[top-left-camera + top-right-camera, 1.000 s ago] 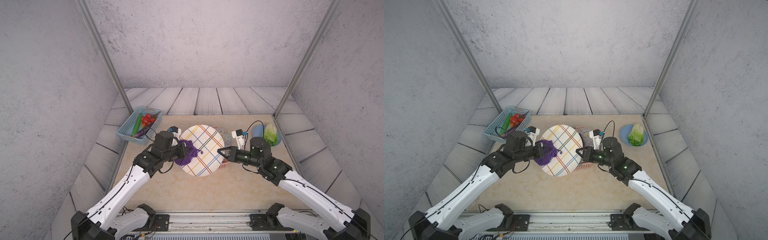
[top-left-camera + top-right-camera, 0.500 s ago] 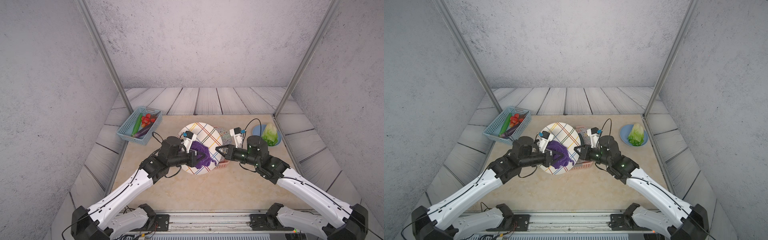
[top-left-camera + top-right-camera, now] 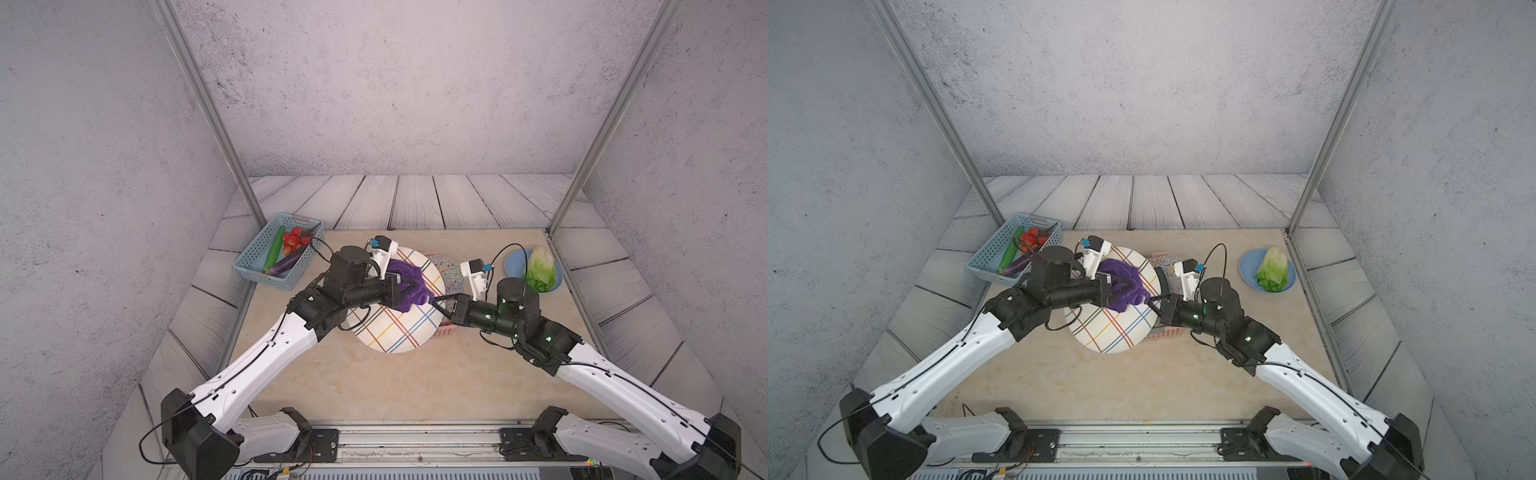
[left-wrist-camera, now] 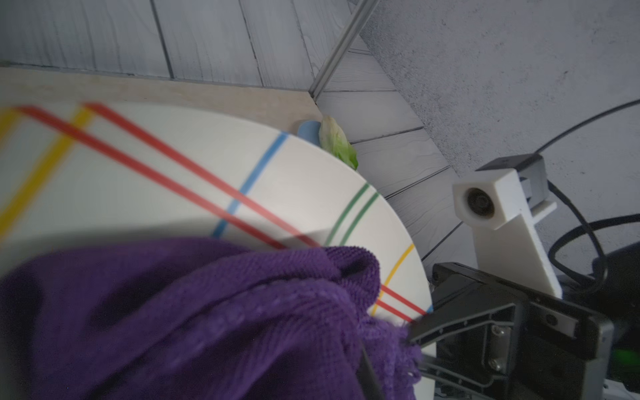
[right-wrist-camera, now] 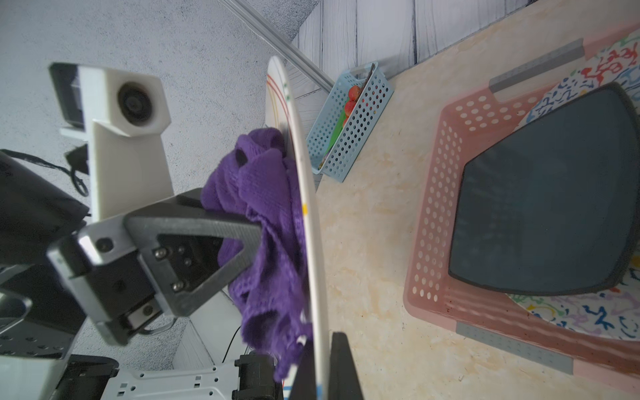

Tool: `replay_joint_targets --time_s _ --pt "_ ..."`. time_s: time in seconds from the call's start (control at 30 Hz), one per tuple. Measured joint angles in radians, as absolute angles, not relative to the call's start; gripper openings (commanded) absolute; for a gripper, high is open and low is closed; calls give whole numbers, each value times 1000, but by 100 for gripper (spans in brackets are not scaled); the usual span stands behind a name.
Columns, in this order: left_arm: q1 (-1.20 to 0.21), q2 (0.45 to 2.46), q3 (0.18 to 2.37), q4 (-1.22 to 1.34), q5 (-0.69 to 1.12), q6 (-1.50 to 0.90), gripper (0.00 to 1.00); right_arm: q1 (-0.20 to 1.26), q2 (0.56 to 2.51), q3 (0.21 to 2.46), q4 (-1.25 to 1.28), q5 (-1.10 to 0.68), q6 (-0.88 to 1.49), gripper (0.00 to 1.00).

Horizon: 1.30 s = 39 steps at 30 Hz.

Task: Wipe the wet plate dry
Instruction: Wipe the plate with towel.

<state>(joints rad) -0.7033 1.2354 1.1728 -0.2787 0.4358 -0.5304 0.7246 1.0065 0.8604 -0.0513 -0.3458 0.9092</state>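
Purple cloth [image 3: 411, 286] is shown bunched against the striped face of the plate [image 3: 395, 332], pinched between the closed jaws of the left gripper [image 3: 405, 286]. The plate, white with red, yellow, blue and green lines, is held tilted on edge over the middle of the table [image 3: 374, 386]. Its rim is clamped by the right gripper [image 3: 436, 300], whose jaws are pressed onto it from both faces. In the right wrist view the plate [image 5: 306, 207] is seen edge-on, with the cloth [image 5: 266, 214] lying on one face only and the left gripper [image 5: 256, 242] on that same side. In the left wrist view the cloth [image 4: 173, 311] covers the part of the plate [image 4: 156, 166] nearest the right gripper [image 4: 415, 332]. A pink basket [image 5: 433, 207] holding other plates is seen just behind the held plate. A blue basket [image 3: 266, 282] of vegetables and a blue dish [image 3: 515, 264] with lettuce [image 3: 540, 270] stand well apart at either side.
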Motion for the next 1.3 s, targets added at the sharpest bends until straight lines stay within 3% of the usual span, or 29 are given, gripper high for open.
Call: replay_joint_targets --time_s 0.27,0.53,0.7,0.93,1.3 --pt "-696 1043 1042 -300 401 -569 0 662 1001 891 -15 -337 936 0" --pt "-342 885 914 -36 601 -981 0 485 905 826 247 -360 1131 0" --pt "-334 947 902 209 673 -1290 0 485 923 782 414 -424 1250 0" --pt "-348 963 910 446 640 -1606 0 504 993 792 582 -466 1354 0" --pt "-393 1052 920 753 519 -1827 0 619 1106 800 797 -540 1411 0"
